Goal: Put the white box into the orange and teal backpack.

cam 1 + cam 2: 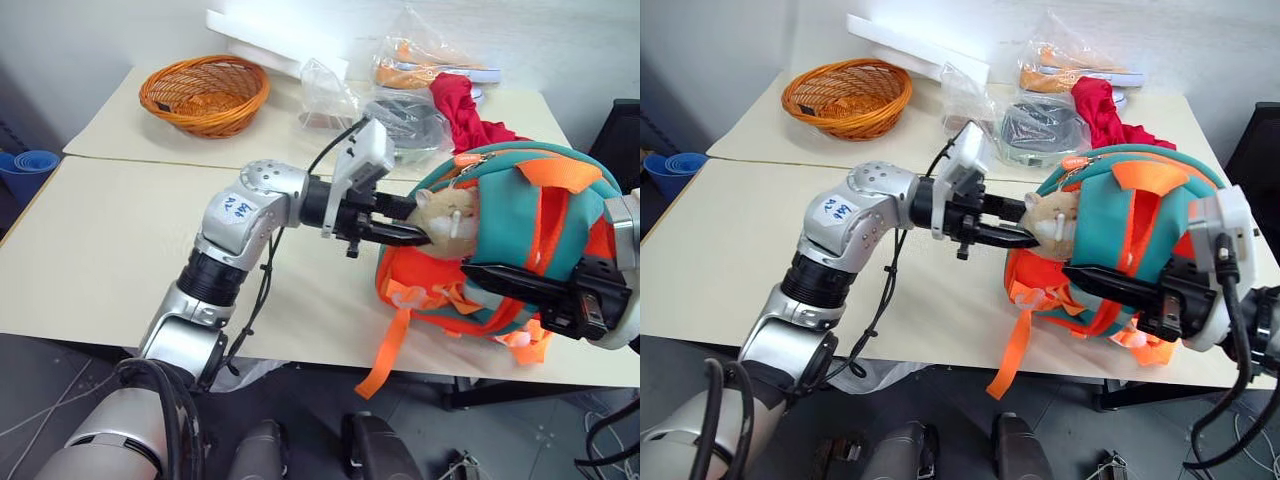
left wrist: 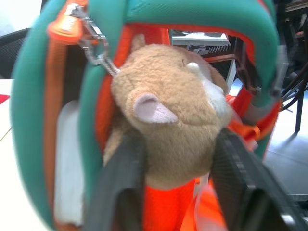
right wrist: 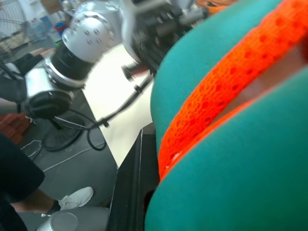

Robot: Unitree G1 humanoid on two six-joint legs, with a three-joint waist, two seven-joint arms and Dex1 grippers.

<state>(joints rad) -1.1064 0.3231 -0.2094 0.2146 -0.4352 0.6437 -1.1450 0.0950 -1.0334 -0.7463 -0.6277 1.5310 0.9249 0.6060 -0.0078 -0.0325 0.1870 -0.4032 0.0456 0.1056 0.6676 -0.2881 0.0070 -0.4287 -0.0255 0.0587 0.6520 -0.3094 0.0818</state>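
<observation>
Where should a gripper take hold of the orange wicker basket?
The orange wicker basket stands upright and open on the table. Its raised rim is probably best: come from above, one finger inside, one outside.

The orange and teal backpack (image 3: 231,159) is seen close up, a perforated orange webbing strap (image 3: 226,91) crossing its teal panels. One black finger (image 3: 130,192) lies against it. Beyond, the left gripper (image 3: 149,55) is seen over the cream table (image 3: 115,106).
</observation>
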